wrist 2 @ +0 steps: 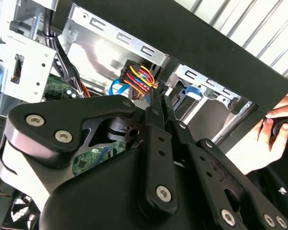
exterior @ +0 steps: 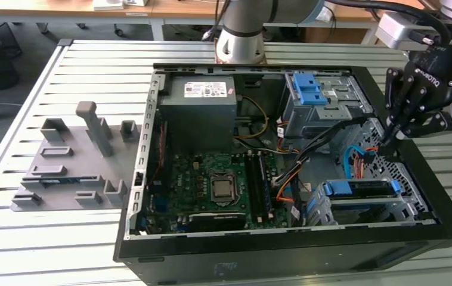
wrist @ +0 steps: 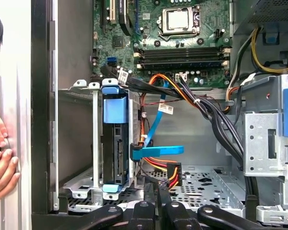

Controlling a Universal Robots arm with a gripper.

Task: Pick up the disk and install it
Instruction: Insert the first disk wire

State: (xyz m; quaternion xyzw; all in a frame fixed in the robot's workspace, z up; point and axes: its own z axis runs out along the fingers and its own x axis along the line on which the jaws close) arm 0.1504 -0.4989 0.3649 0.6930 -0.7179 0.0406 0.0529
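Note:
The disk (exterior: 359, 189) sits edge-on in the drive cage at the case's front corner, on the exterior view's right, with its blue carrier frame showing. In the first wrist view the disk (wrist: 116, 153) stands in the cage between metal rails. My gripper (exterior: 388, 145) hangs just above the case's side wall, behind the disk, with its fingers (wrist 2: 156, 108) pressed together and nothing between them. In the first wrist view my gripper (wrist: 159, 194) is close to a black power plug (wrist: 173, 174) with red and yellow wires, beside the disk.
A grey power-supply box (exterior: 198, 98) lies at the case's back, and a blue latch nearer the front. The motherboard (exterior: 218, 185) fills the floor. A blue data cable (wrist: 156, 151) hangs near the disk. A grey fixture (exterior: 75, 161) stands outside. A person's hand (wrist: 0, 165) rests beside the case wall.

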